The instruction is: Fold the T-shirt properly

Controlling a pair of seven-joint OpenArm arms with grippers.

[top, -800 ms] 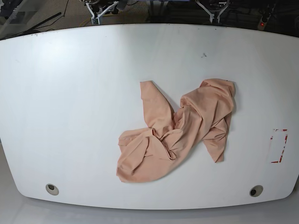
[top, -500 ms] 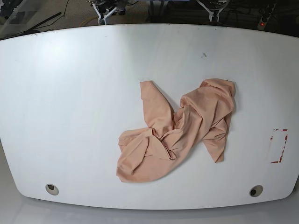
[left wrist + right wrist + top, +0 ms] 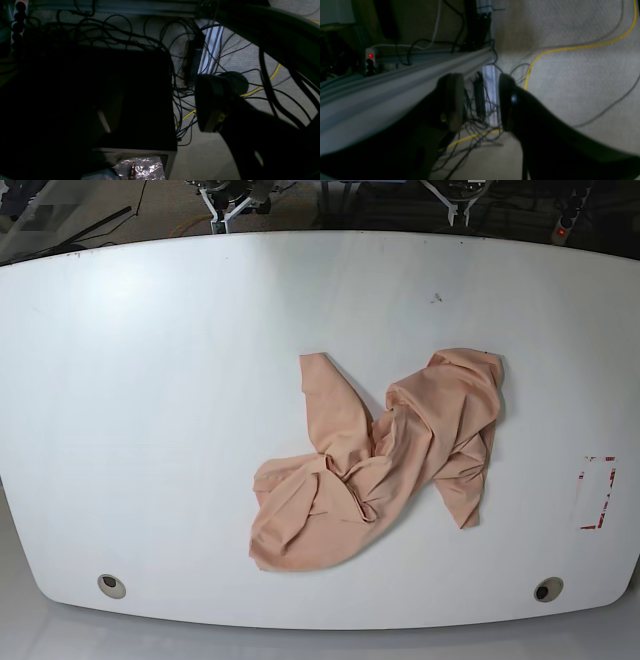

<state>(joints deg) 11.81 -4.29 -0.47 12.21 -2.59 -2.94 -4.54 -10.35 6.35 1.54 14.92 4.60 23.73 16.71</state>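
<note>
The peach T-shirt [image 3: 400, 450] lies crumpled on the white table [image 3: 150, 380], right of centre, in a twisted heap with one lobe at the front and another at the back right. Neither gripper is near it. Only bits of the arms show past the table's far edge in the base view. In the right wrist view, my right gripper [image 3: 480, 102] hangs over the floor, its fingers [image 3: 453, 100] apart with nothing between them. The left gripper [image 3: 157, 112] is in dim light, one finger [image 3: 212, 105] plain, the other faint in the dark far to its left, and nothing is held.
A red-marked rectangle [image 3: 598, 492] sits near the table's right edge, and two round holes [image 3: 111, 585] [image 3: 547, 589] near the front. The wrist views show carpet, tangled cables, a yellow cable [image 3: 570, 47], a grey rail [image 3: 395, 77], a power strip [image 3: 370, 58] and a black box [image 3: 125, 100].
The T-shirt has not moved. The arm parts at the top left edge of the base view have shifted slightly.
</note>
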